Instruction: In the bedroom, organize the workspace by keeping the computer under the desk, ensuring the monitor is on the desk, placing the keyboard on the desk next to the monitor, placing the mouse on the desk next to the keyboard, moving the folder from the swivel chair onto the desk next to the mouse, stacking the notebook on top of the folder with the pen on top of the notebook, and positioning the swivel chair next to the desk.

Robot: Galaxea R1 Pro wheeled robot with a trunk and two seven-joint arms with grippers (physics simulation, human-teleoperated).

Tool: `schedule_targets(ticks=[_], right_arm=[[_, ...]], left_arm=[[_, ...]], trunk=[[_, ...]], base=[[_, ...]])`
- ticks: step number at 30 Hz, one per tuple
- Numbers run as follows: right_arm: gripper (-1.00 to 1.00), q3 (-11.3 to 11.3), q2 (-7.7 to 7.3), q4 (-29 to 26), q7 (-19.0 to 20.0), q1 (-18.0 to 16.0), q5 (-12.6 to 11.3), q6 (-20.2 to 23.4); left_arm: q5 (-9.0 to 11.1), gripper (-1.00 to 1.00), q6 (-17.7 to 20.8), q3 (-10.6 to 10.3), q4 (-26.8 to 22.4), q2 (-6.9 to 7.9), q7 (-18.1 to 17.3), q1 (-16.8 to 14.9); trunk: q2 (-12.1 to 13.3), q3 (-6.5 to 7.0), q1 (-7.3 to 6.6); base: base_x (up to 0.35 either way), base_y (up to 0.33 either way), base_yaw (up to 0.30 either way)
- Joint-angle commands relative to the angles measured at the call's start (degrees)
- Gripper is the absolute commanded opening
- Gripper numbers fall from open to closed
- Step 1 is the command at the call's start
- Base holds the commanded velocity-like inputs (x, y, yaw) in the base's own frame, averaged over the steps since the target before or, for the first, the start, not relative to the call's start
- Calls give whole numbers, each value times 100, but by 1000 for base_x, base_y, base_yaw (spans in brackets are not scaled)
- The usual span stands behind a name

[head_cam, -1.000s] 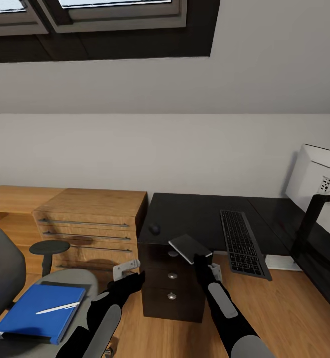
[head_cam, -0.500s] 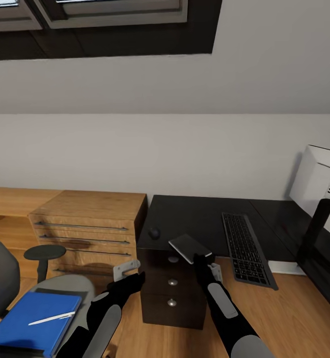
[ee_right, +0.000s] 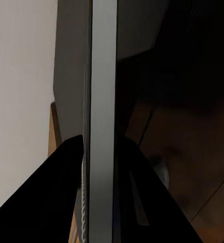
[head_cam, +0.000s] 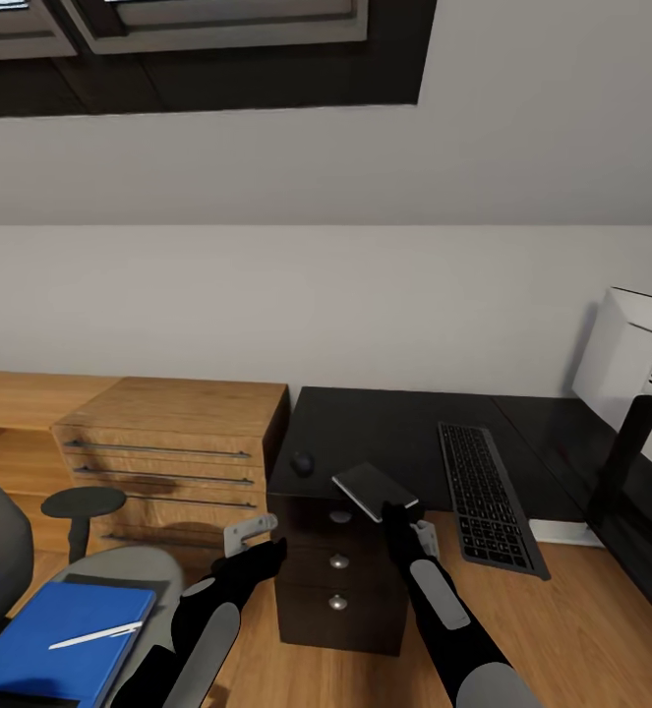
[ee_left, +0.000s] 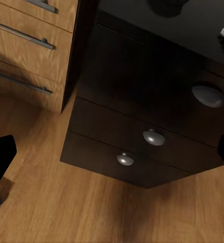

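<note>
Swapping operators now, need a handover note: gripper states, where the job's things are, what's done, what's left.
Right gripper: shut on the notebook, held above the desk's front edge.
Left gripper: open, holding nothing, in front of the drawer unit.
On the desk: keyboard, mouse, monitor at the right.
Folder lies on the swivel chair seat, pen on top of it.
Done: monitor, keyboard and mouse on the desk.
Left: folder beside the mouse, notebook on it, pen on top, chair to the desk. Computer not confirmed.

Light-wood drawer cabinet [head_cam: 173, 442] against wall; dark-framed skylights [head_cam: 198, 49] above.
</note>
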Motion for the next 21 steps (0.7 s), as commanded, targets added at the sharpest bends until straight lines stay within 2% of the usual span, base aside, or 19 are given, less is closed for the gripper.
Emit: schedule_targets(ticks=[1, 13, 21], right_arm=[[-100, -13, 0, 126, 1, -2, -80, -37], [-100, -9, 0, 126, 1, -2, -80, -35], [-100, -19, 0, 126, 1, 0, -80, -34]], left_arm=[[52, 100, 7, -5, -6, 1, 53, -5], [52, 100, 7, -5, 7, 1, 52, -6], [51, 100, 7, -5, 8, 1, 45, -5]], trunk=[[-2, -7, 0], [-2, -7, 0], [-2, -7, 0]], base=[[19, -14, 0], [6, -3, 0], [160, 0, 0]])
